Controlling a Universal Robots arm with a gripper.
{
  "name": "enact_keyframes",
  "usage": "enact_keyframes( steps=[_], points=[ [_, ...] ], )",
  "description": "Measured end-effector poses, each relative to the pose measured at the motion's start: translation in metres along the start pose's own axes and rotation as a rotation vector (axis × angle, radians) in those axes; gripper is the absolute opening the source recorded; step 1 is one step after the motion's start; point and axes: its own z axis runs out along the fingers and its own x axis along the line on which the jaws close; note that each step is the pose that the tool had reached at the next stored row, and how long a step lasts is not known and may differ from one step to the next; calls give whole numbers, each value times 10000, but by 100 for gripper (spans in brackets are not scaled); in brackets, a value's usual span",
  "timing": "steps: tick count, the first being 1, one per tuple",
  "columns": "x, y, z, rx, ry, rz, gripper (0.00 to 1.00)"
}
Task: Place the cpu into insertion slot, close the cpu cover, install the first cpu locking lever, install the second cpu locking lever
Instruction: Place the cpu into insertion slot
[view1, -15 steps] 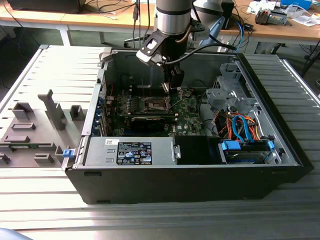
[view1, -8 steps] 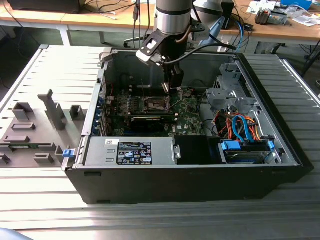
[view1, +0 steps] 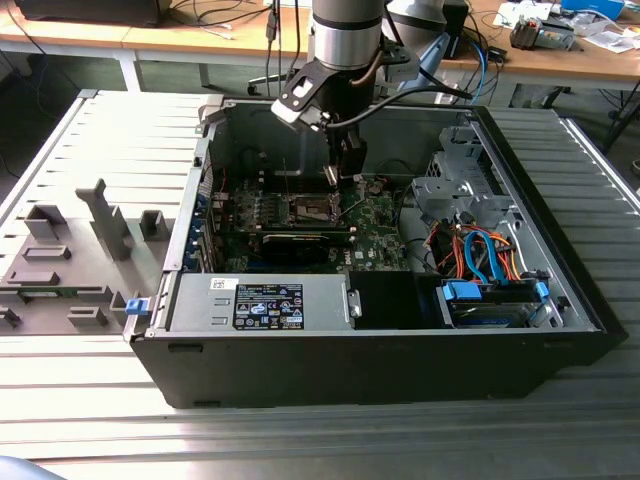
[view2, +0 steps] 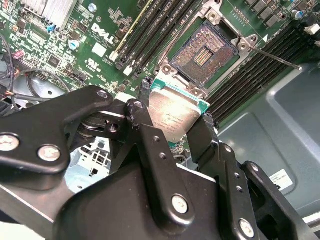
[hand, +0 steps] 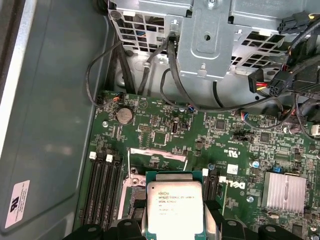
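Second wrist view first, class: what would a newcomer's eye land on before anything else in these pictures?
The silver-topped cpu, held in the black gripper, hangs close to the uncovered insertion slot on the green board. In the exterior view, the arm reaches down into the open black computer case.

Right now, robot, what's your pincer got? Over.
My pincer shut on the cpu. Chip hangs by the insertion slot, not in yet. Slot bare, nothing blocking it.
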Motion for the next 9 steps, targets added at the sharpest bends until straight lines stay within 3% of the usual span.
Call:
enact_keyframes(
  steps=[9],
  points=[
    [0,0,0,6,-38,204,54]
  ],
)
